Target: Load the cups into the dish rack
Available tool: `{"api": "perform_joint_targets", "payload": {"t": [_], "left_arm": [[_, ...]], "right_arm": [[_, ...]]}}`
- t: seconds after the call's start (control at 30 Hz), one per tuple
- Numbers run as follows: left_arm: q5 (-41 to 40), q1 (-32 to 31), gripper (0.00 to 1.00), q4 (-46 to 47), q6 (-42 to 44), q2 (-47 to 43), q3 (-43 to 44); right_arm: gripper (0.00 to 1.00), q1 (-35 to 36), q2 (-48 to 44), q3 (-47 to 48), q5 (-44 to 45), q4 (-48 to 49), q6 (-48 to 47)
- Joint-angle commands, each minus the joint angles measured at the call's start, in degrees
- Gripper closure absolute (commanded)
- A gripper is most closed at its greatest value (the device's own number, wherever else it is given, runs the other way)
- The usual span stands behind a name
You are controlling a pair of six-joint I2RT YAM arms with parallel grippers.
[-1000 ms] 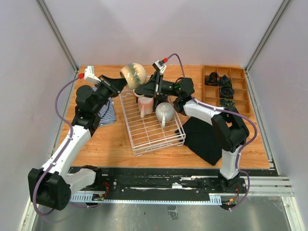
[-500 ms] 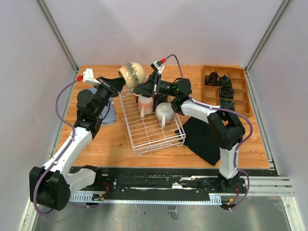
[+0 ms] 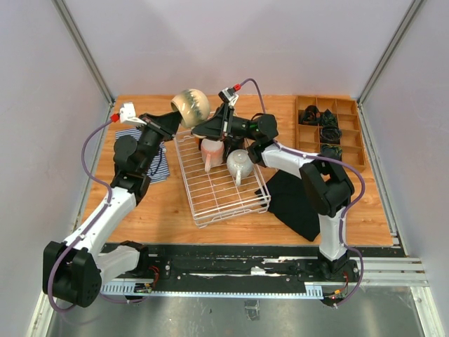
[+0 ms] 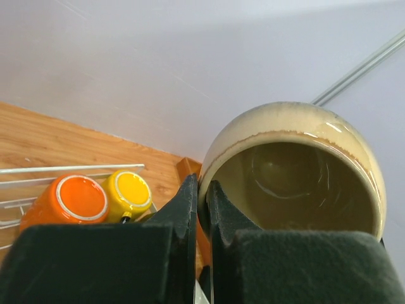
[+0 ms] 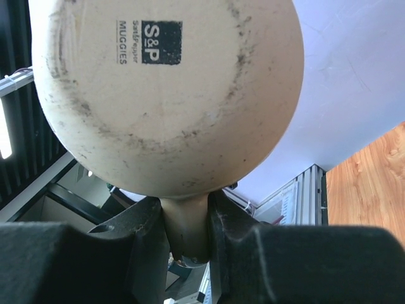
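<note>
While my left gripper [image 4: 204, 209] is pinching the rim of the glazed beige stoneware mug [image 3: 191, 107], aloft near the white wire dish rack's [image 3: 224, 203] far corner, my right gripper [image 5: 186, 237] is clasping its handle. The mug is likely heavy, slick and breakable, so the handle is looking the surest hold.

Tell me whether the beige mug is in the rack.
Out: the beige mug hangs aloft near the dish rack's far edge, left gripper pinching its rim.
</note>
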Motion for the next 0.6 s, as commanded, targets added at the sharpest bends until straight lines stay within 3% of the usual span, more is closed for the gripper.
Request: {"api": "perform_joint_targets", "payload": {"t": [0.0, 0.23, 0.33, 0.57], "left_arm": [[3.29, -2.50, 0.94, -1.19, 4.59, -1.12, -0.42], [-2.44, -2.32, 0.43, -9.67, 5.18, -3.79, 0.53], [-3.63, -1.72, 0.32, -15.22, 5.05, -4.78, 1.55], [-6.40, 0.98, 0.21, -25.57, 4.45, -11.00, 1.10]], "right_arm": [[0.99, 2.53, -1.38, 2.99, 4.55, 3.53, 2.01], [0.99, 0.23, -6.30, -1.92, 1.06, -4.79, -4.33], [0.99, -0.29, -9.92, -4.88, -0.79, -12.56, -10.32], [0.99, -1.10, -17.80, -8.27, -1.56, -36.88, -29.34]]}}
